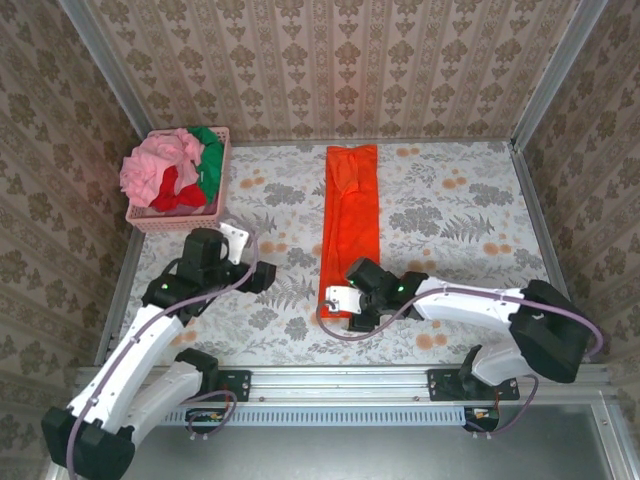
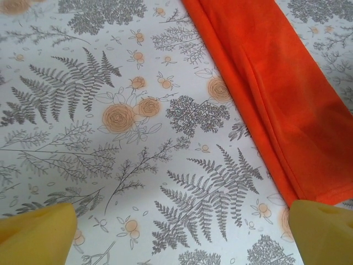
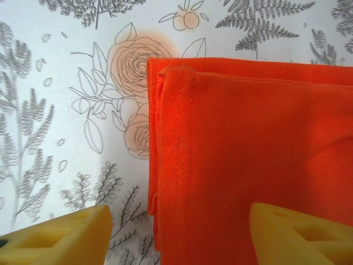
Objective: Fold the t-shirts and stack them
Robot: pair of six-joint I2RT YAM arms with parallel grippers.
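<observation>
From above, the orange t-shirt [image 1: 352, 220] lies flat on the table [image 1: 450, 230] as a long, narrow strip running away from the arms, its edges straight and its cloth smooth. The table's covering is pale, printed with grey ferns and peach roses. At the far left stands a pink lattice basket [image 1: 175, 222], heaped with crumpled shirts: a pink shirt [image 1: 152, 170], a red shirt [image 1: 176, 190] and a green shirt [image 1: 210, 158]. The right gripper [image 1: 345, 300] sits at the strip's near end. The left gripper [image 1: 266, 277] is off to the left of the strip, apart from it.

The left wrist view shows what the high camera cannot — a soft lengthwise crease in the orange cloth [image 2: 281, 94] and its folded edge crossing the fern print on a slant. The left gripper [image 2: 179, 237] has its jaws spread wide with nothing between them but printed table. Its yellow, foam-like fingertips [image 2: 38, 232] sit in the bottom corners, the right-hand one just at the shirt's near corner.

The right wrist view is closest: fine knit texture, a stitched hem and stacked layers at the shirt's corner [image 3: 253, 143]. The right gripper [image 3: 177, 237] has its jaws apart, clamping nothing — one yellow fingertip [image 3: 300, 234] over the cloth, the other over bare table, with the shirt's edge between them.
</observation>
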